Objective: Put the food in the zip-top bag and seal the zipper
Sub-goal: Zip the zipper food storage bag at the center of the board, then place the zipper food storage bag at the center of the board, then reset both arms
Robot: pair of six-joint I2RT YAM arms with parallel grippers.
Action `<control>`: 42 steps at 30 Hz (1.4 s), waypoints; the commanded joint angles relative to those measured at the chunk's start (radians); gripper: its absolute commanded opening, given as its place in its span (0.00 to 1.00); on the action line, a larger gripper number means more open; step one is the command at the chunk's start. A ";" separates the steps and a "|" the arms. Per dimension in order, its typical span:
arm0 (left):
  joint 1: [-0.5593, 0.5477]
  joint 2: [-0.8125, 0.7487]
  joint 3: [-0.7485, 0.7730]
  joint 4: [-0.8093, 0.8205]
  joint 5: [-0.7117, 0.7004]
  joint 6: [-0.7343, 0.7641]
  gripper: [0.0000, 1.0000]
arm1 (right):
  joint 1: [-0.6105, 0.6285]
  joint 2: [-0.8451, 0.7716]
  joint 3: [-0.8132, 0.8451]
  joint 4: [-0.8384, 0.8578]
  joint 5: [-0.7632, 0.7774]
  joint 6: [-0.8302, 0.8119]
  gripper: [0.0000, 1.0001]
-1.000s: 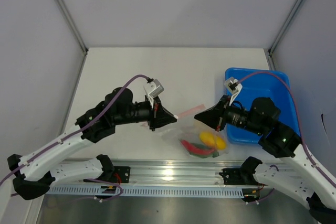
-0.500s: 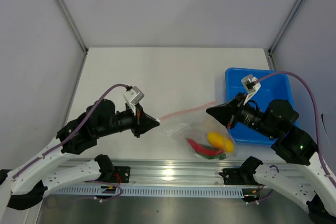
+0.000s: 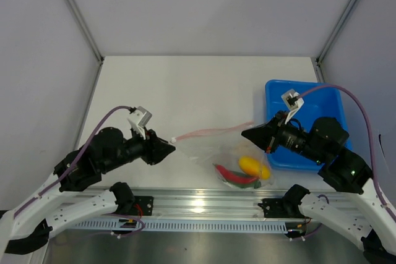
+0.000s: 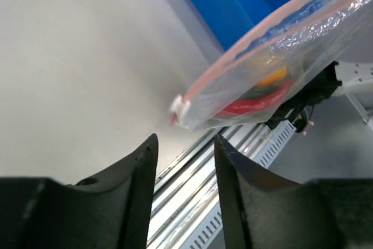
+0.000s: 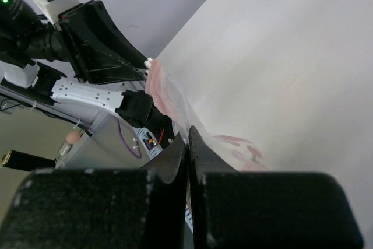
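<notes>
Food's all inside the one bag point(image 3: 210, 146), lower centre: one red chili point(image 3: 234, 176), one yellow piece point(image 3: 252, 165), plus green bits point(image 4: 259, 90) I can't count. Left gripper point(image 3: 173, 144) is partly spread, with the bag's end just off its tips. Right gripper point(image 3: 247, 133) is pinching the bag's pink edge.

Overhead view: bright, even, soft light; tabletop point(image 3: 204, 85) near white, shadows faint. Glare on the aluminium rail point(image 3: 203, 201). Left wrist view: my left fingers point(image 4: 131, 202) blurred, dark; zip-top bag point(image 4: 280, 68) glints, soft focus.
</notes>
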 commanded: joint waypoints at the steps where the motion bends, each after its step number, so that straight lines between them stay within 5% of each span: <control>1: 0.012 -0.051 -0.011 -0.073 -0.172 -0.054 0.49 | -0.008 0.037 -0.043 0.112 -0.028 0.061 0.00; 2: 0.012 -0.067 -0.014 -0.069 -0.191 -0.069 0.72 | -0.008 0.049 -0.054 0.129 -0.026 0.068 0.00; 5: 0.012 -0.123 -0.023 -0.073 -0.262 -0.100 0.92 | -0.013 0.130 -0.068 0.189 -0.022 0.081 0.00; 14: 0.012 -0.170 -0.010 -0.110 -0.225 -0.114 1.00 | -0.258 0.527 -0.031 0.428 -0.195 0.156 0.00; 18: 0.012 -0.191 -0.034 -0.100 -0.179 -0.140 1.00 | -0.349 0.722 0.128 0.450 -0.214 0.137 0.00; 20: 0.012 -0.199 -0.043 -0.092 -0.159 -0.158 0.99 | -0.377 0.841 0.209 0.427 -0.198 0.091 0.11; 21: 0.012 -0.199 -0.048 -0.089 -0.144 -0.164 1.00 | -0.393 0.883 0.301 0.369 -0.185 0.074 0.34; 25: 0.012 -0.196 -0.060 -0.096 -0.130 -0.172 0.99 | -0.410 1.066 0.499 0.208 -0.128 -0.006 0.76; 26: 0.012 -0.196 -0.062 -0.099 -0.128 -0.172 1.00 | -0.409 1.069 0.516 0.182 -0.123 -0.035 0.99; 32: 0.012 -0.194 -0.088 -0.084 -0.124 -0.172 1.00 | -0.406 0.924 0.484 0.108 0.010 -0.107 0.99; 42: 0.012 -0.058 -0.152 0.071 -0.056 -0.227 1.00 | -0.403 0.510 0.129 -0.062 0.290 -0.086 0.99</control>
